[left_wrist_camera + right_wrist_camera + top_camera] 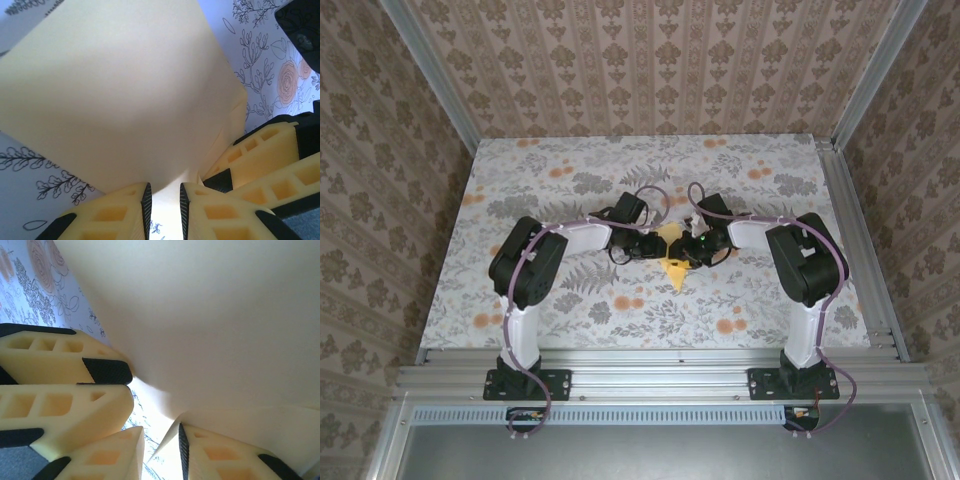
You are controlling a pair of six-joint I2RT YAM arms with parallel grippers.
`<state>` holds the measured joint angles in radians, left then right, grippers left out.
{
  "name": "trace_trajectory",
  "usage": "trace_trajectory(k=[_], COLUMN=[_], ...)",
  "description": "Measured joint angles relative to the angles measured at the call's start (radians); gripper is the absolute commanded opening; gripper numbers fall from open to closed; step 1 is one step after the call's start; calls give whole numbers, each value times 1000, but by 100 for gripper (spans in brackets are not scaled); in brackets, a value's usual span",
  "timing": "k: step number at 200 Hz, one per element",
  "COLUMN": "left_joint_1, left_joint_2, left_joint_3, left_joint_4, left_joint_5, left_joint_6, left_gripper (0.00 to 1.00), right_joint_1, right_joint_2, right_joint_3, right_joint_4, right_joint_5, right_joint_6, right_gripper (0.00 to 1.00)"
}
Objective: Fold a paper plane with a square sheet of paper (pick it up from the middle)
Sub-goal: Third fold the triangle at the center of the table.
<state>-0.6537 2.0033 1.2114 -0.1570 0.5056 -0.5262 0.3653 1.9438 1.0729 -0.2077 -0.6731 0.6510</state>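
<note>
The pale-yellow sheet of paper (676, 268) rests on the middle of the table between both grippers, with a point toward the near edge. I cannot tell its folds, or whether it forms a paper plane. In the left wrist view the paper (125, 90) spreads wide above my left gripper (164, 195). Those jaws stand a narrow gap apart, and the paper's lower edge sags at their tips. My right gripper (161, 440) is open, with a paper flap (167, 440) loose against its right finger. The paper (210, 315) rises above it.
The two grippers (655, 246) (694, 248) sit almost tip to tip. The right one's fingers (265, 155) crowd the left wrist view, and the left one's fingers (60, 405) crowd the right wrist view. The flowered tablecloth (570, 180) spreads all round, and patterned walls close in the table.
</note>
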Motion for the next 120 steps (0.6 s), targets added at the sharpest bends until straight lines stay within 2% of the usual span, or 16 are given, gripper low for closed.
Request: trace_trajectory(k=[79, 120], left_joint_1=[8, 8], left_joint_2=[-13, -64], left_joint_3=[-6, -22], left_joint_4=[5, 6], left_joint_5=[2, -4], left_joint_6=[-18, -28], left_gripper=[27, 26], right_joint_1=[-5, -5], right_joint_2=[-5, -5], right_joint_3=[-1, -8], right_joint_4=[10, 18], right_joint_5=[-7, -6], right_joint_6=[-1, -12], right_gripper=[39, 30])
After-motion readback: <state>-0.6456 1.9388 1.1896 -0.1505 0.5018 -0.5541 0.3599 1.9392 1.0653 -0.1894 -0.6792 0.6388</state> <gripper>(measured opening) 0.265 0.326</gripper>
